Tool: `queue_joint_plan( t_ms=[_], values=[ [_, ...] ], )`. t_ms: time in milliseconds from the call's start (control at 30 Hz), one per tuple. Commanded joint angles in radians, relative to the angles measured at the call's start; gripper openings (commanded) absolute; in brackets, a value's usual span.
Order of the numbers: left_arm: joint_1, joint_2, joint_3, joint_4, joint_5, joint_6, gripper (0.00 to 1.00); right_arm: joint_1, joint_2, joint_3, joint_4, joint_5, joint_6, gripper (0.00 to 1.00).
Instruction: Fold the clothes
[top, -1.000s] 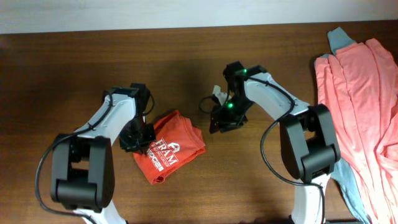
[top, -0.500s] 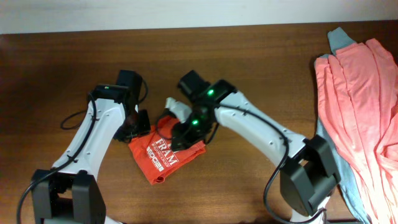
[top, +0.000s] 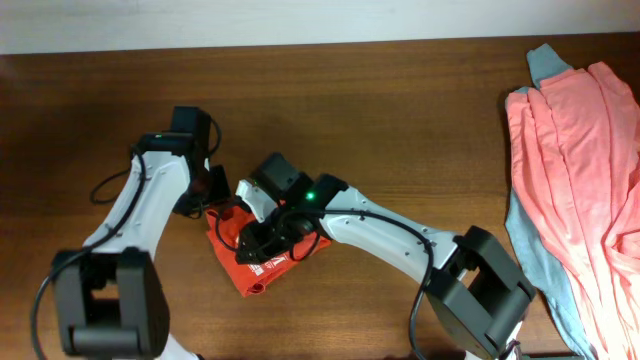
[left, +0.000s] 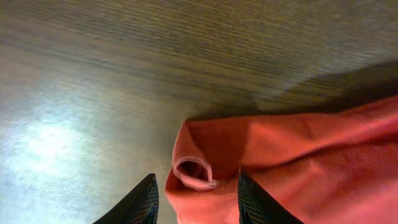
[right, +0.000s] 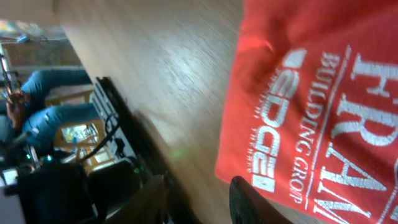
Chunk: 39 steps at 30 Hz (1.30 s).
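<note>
A folded red T-shirt (top: 258, 274) with white print lies on the wooden table left of centre. My left gripper (top: 207, 196) is at its upper left corner. In the left wrist view the fingers (left: 199, 202) are apart, with a rolled edge of the red T-shirt (left: 298, 155) between them. My right gripper (top: 255, 236) hovers over the shirt's middle. In the right wrist view its fingers (right: 199, 202) are open and empty, over the printed edge of the T-shirt (right: 323, 93) and the bare table beside it.
A pile of pink garments (top: 580, 170) with a grey one (top: 545, 62) under it lies at the table's right edge. The brown table (top: 380, 110) stretches between the pile and the shirt. Both arms come close together near the shirt.
My right arm swung left from beside the shirt's right edge to over the shirt. My left gripper shifted up and left along the shirt's left edge. The shirt slid slightly left.
</note>
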Motion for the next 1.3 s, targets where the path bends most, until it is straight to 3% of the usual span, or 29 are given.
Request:
queue_joint_plan(
  t_ms=[0,167,433,733,900,1033,1267],
  values=[
    [0.003,0.070,-0.002,0.016,-0.004,0.035,0.41,0.007,-0.004,-0.077,0.056,-0.006,0.058,0.39],
    [0.002,0.142,-0.002,0.015,0.096,0.060,0.41,0.007,0.023,-0.190,0.184,-0.006,0.097,0.43],
    [-0.003,0.195,-0.015,-0.056,0.169,0.092,0.41,-0.002,0.139,-0.211,0.177,0.010,0.101,0.43],
    [-0.016,0.195,-0.131,-0.095,0.180,0.126,0.35,-0.172,0.139,-0.210,0.076,0.074,-0.016,0.43],
    [-0.016,0.194,-0.173,-0.095,0.287,0.149,0.29,-0.270,0.139,-0.190,-0.029,0.075,-0.145,0.43],
    [-0.016,0.192,-0.167,-0.069,0.384,0.171,0.29,-0.285,0.139,-0.159,-0.121,0.097,-0.205,0.44],
    [-0.015,0.179,-0.114,-0.064,0.431,0.214,0.30,-0.296,0.100,-0.099,-0.279,0.225,-0.225,0.43]
  ],
)
